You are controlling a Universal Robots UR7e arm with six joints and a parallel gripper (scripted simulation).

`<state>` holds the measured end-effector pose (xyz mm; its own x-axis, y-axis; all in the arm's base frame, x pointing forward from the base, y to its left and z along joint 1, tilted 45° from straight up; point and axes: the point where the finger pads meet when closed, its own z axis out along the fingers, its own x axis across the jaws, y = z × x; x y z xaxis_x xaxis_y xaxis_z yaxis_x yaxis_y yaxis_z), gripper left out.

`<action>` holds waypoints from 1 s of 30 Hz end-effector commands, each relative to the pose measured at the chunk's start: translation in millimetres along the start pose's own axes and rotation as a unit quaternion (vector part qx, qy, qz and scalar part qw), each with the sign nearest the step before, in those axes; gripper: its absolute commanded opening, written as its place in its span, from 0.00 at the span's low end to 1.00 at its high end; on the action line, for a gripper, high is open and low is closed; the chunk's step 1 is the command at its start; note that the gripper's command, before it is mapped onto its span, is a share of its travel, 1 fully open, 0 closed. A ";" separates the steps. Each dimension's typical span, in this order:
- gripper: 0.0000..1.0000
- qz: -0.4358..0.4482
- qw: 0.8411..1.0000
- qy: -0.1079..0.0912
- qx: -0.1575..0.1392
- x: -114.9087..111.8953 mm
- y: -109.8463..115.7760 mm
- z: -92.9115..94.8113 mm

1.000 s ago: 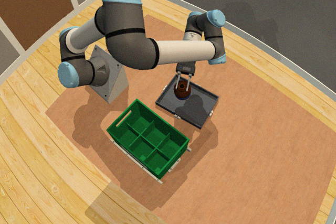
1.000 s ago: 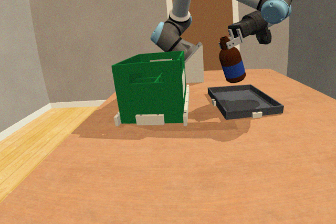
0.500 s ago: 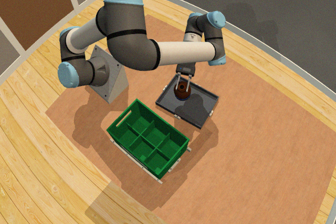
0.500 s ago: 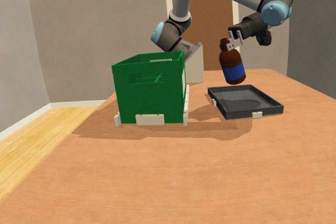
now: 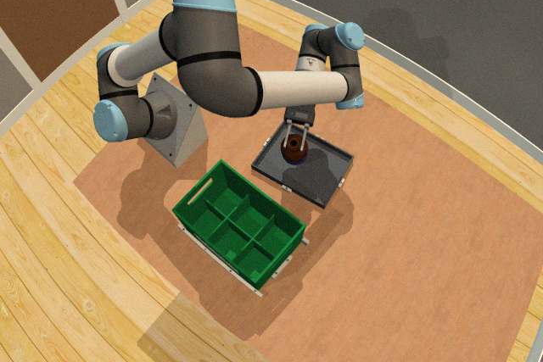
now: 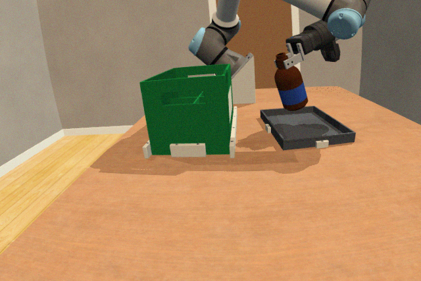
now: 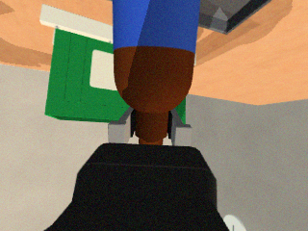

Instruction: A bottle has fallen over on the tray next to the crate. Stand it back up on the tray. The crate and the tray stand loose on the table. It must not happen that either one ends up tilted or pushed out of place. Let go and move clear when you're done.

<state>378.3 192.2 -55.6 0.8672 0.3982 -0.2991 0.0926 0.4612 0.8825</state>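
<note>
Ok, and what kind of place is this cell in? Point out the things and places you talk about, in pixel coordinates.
Probably a plain indoor room set up as a robot test cell: plank flooring [image 5: 39, 257] [image 6: 44, 176], a brown door [image 5: 57, 12] [image 6: 265, 26] in a pale frame, and an arm mounted beside a crate [image 5: 226, 219] [image 6: 188, 118] [image 7: 72, 77].

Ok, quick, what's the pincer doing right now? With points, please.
Pincer [image 5: 294, 146] [image 6: 286, 63] [image 7: 151, 116]: closed on the neck of the brown bottle [image 5: 299, 154] [image 6: 289, 79] [image 7: 154, 77], which hangs slightly tilted over the tray [image 5: 306, 186] [image 6: 314, 142] [image 7: 236, 24].
</note>
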 end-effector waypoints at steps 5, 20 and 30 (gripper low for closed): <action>0.00 -0.002 1.000 0.001 -0.001 -0.6 -11.8 4.3; 0.00 -0.001 1.000 0.001 0.000 -0.4 -26.1 9.5; 0.00 -0.001 1.000 0.001 0.000 -0.2 -34.5 12.5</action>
<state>380.9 171.1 -76.9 0.8674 0.3982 -0.2984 0.0922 0.4607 0.8828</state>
